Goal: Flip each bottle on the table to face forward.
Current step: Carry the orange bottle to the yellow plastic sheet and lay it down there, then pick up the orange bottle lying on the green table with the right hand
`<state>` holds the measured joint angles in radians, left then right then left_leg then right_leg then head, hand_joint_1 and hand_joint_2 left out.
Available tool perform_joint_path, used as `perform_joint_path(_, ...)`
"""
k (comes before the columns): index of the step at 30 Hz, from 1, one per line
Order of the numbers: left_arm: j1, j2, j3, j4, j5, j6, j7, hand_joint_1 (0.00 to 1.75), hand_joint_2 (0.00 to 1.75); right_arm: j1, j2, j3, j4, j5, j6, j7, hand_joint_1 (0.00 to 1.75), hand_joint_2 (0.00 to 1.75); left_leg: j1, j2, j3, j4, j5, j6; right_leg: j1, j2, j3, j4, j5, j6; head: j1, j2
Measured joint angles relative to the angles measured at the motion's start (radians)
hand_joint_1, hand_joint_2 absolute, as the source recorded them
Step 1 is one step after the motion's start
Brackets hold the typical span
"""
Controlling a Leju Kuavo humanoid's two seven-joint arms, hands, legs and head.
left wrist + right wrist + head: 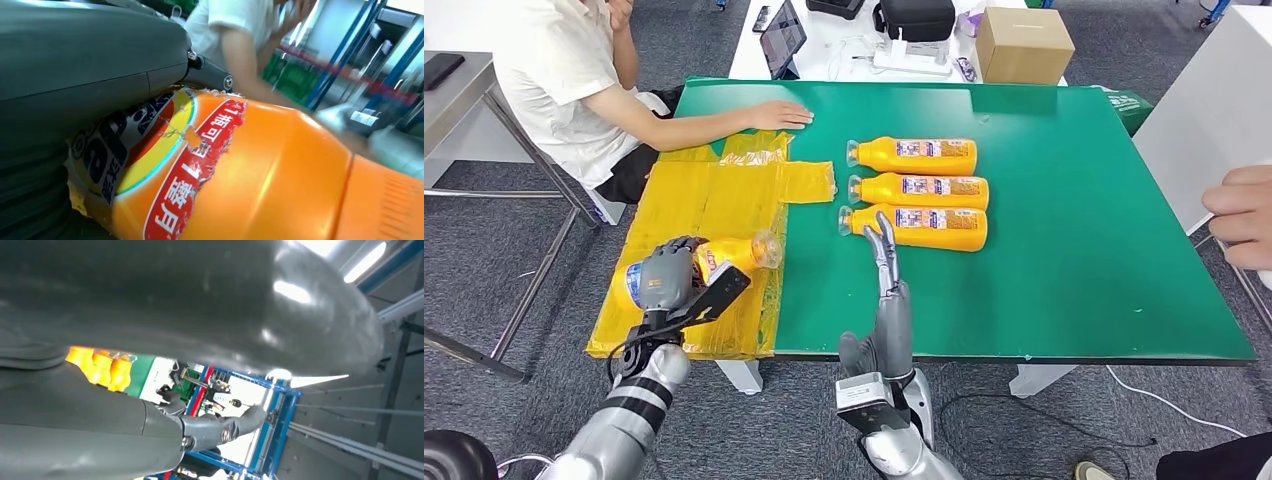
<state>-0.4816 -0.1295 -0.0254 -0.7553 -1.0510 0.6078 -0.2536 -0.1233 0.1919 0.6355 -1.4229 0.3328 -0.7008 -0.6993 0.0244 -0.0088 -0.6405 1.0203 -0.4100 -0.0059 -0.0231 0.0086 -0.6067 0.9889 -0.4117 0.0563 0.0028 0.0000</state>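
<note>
My left hand grips an orange bottle above the yellow mat at the table's left end; the left wrist view shows its torn label close up beside my left hand. Three orange bottles lie in a row on the green table, caps to the left: the far one, the middle one and the near one. My right hand stands with fingers stretched out and holds nothing, its fingertips high above the table. The right wrist view shows that hand and the bottles beyond it.
A person in a white shirt sits at the far left with a hand flat on the table. Another person's hand shows at the right edge. A cardboard box, a tablet and a black bag sit on a white table behind.
</note>
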Motion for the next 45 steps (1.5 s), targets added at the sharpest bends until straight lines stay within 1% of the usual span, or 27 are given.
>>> perform_joint_path(4,-0.059,0.015,-0.018,0.109,-0.008,-0.049,0.014,1.75,1.75,0.0,0.002,0.0,-0.008,-0.012,0.0,0.0,0.0,0.0,0.0,0.0,0.0,0.0,0.0,0.0,0.0,0.0,0.0,0.0,0.0,0.0,0.0,0.0)
perform_joint_path(7,-0.102,0.019,-0.043,0.173,-0.034,-0.109,0.054,1.75,1.75,-0.002,0.002,0.001,-0.011,-0.033,0.0,0.0,0.0,0.0,0.0,-0.001,0.0,0.0,0.0,0.0,0.0,0.0,0.001,0.0,0.0,0.0,0.0,0.0)
perform_joint_path(8,-0.114,0.02,-0.053,0.191,-0.046,-0.123,0.074,1.63,1.75,-0.002,0.002,0.002,-0.011,-0.043,0.0,0.0,0.0,0.0,0.0,-0.001,0.0,0.0,0.0,0.0,0.0,0.0,0.001,0.0,0.0,0.0,0.0,0.0)
perform_joint_path(10,-0.134,0.022,-0.073,0.223,-0.056,-0.147,0.1,1.11,1.75,-0.002,0.001,0.006,-0.01,-0.063,0.0,0.0,0.0,0.0,0.0,-0.001,0.0,0.0,0.0,0.0,0.0,0.0,0.001,0.0,0.0,0.0,0.0,0.0)
perform_joint_path(12,-0.15,0.025,-0.086,0.247,-0.045,-0.179,0.094,0.48,1.75,-0.003,0.0,0.011,-0.01,-0.077,0.0,0.0,0.0,0.0,0.0,-0.001,0.001,0.0,0.0,0.0,0.0,0.0,0.002,0.0,0.0,0.0,0.0,0.0)
perform_joint_path(14,-0.161,0.027,-0.091,0.261,-0.02,-0.215,0.048,0.12,1.75,-0.003,-0.003,0.016,-0.01,-0.09,0.0,0.0,0.0,0.0,0.0,-0.002,0.002,0.0,0.0,0.0,0.0,-0.001,0.004,0.0,-0.001,0.0,0.0,0.0)
perform_joint_path(15,-0.162,0.028,-0.092,0.265,-0.002,-0.236,0.009,0.0,1.75,-0.003,-0.005,0.018,-0.01,-0.098,0.0,0.0,0.0,0.0,0.0,-0.002,0.002,0.0,0.0,0.0,0.0,-0.001,0.004,0.0,-0.001,0.0,0.0,0.0)
perform_joint_path(17,-0.156,0.029,-0.095,0.268,0.04,-0.289,-0.091,0.0,1.75,-0.005,-0.012,0.027,-0.01,-0.116,0.0,0.0,0.0,0.0,0.0,-0.002,0.003,0.0,0.0,0.0,0.0,-0.002,0.005,0.0,-0.001,0.0,0.0,0.0)
perform_joint_path(19,-0.145,0.027,-0.099,0.269,0.075,-0.335,-0.166,0.0,1.75,-0.007,-0.019,0.036,-0.01,-0.132,0.001,0.0,0.0,0.0,0.0,-0.002,0.002,0.0,0.0,0.0,0.0,-0.002,0.004,0.0,-0.001,0.0,0.0,0.0)
perform_joint_path(21,-0.138,0.025,-0.104,0.267,0.109,-0.388,-0.214,0.0,0.87,-0.009,-0.025,0.046,-0.01,-0.162,0.009,0.0,0.0,0.0,0.0,-0.002,0.002,0.0,0.0,0.0,0.0,-0.001,0.004,0.0,0.0,0.0,0.0,0.0)
perform_joint_path(23,-0.132,0.025,-0.119,0.256,0.139,-0.459,-0.248,0.0,0.0,-0.012,-0.031,0.055,-0.01,-0.209,0.04,0.0,0.0,0.0,-0.001,-0.002,0.003,0.0,0.0,0.0,0.0,-0.002,0.005,0.0,0.0,0.0,0.0,0.0)
perform_joint_path(27,-0.114,0.031,-0.184,0.206,0.17,-0.607,-0.273,0.0,0.0,-0.01,-0.036,0.053,-0.013,-0.262,0.127,0.0,0.0,0.0,0.0,-0.002,0.003,0.0,0.0,0.0,0.0,-0.002,0.005,0.0,-0.001,0.0,0.0,0.0)
perform_joint_path(29,-0.104,0.039,-0.224,0.172,0.194,-0.676,-0.285,0.0,0.0,-0.006,-0.037,0.043,-0.016,-0.264,0.153,0.0,0.0,0.0,0.0,-0.002,0.004,0.0,0.0,0.0,0.0,-0.002,0.006,0.0,-0.001,0.0,0.0,0.0)
perform_joint_path(30,-0.097,0.043,-0.241,0.155,0.206,-0.695,-0.29,0.0,0.0,-0.004,-0.037,0.039,-0.017,-0.263,0.159,0.0,0.0,0.0,0.0,-0.002,0.004,0.0,0.0,0.0,0.0,-0.002,0.006,0.0,-0.001,0.0,0.0,0.0)
perform_joint_path(33,-0.074,0.053,-0.284,0.105,0.239,-0.714,-0.303,0.0,0.0,0.0,-0.037,0.028,-0.019,-0.261,0.165,0.0,0.0,0.0,0.0,-0.002,0.004,0.0,0.0,0.0,0.0,-0.002,0.006,0.0,-0.001,0.0,0.0,0.0)
perform_joint_path(36,-0.046,0.057,-0.305,0.059,0.272,-0.679,-0.307,0.0,0.0,0.004,-0.037,0.022,-0.02,-0.258,0.166,0.0,0.0,0.0,0.0,-0.002,0.004,0.0,0.0,0.0,0.0,-0.002,0.006,0.0,-0.001,0.0,0.0,0.0)
perform_joint_path(39,0.002,0.056,-0.313,-0.011,0.344,-0.572,-0.308,0.0,1.31,0.009,-0.037,0.019,-0.02,-0.247,0.148,0.0,0.0,0.0,0.0,-0.002,0.003,0.0,0.0,0.0,0.0,-0.002,0.004,0.0,-0.001,0.0,0.0,0.0)
perform_joint_path(40,0.023,0.053,-0.313,-0.043,0.382,-0.518,-0.311,0.0,1.75,0.013,-0.037,0.019,-0.02,-0.239,0.132,0.0,0.0,0.44,0.0,-0.002,0.003,0.0,0.0,0.0,0.0,-0.002,0.004,0.0,-0.001,0.0,0.0,0.0)
perform_joint_path(43,0.107,0.021,-0.3,-0.164,0.547,-0.321,-0.327,0.0,1.75,0.025,-0.041,0.02,-0.018,-0.19,0.057,0.0,0.0,1.75,0.0,-0.002,0.002,0.0,-0.001,0.0,0.0,-0.002,0.003,0.0,-0.001,0.0,0.0,0.0)
perform_joint_path(45,0.16,-0.015,-0.284,-0.245,0.685,-0.225,-0.314,0.0,1.75,0.036,-0.041,0.016,-0.018,-0.13,0.019,0.0,0.0,1.75,0.0,-0.002,0.001,0.0,-0.001,0.0,0.0,-0.002,0.002,0.0,-0.001,0.0,0.0,0.0)
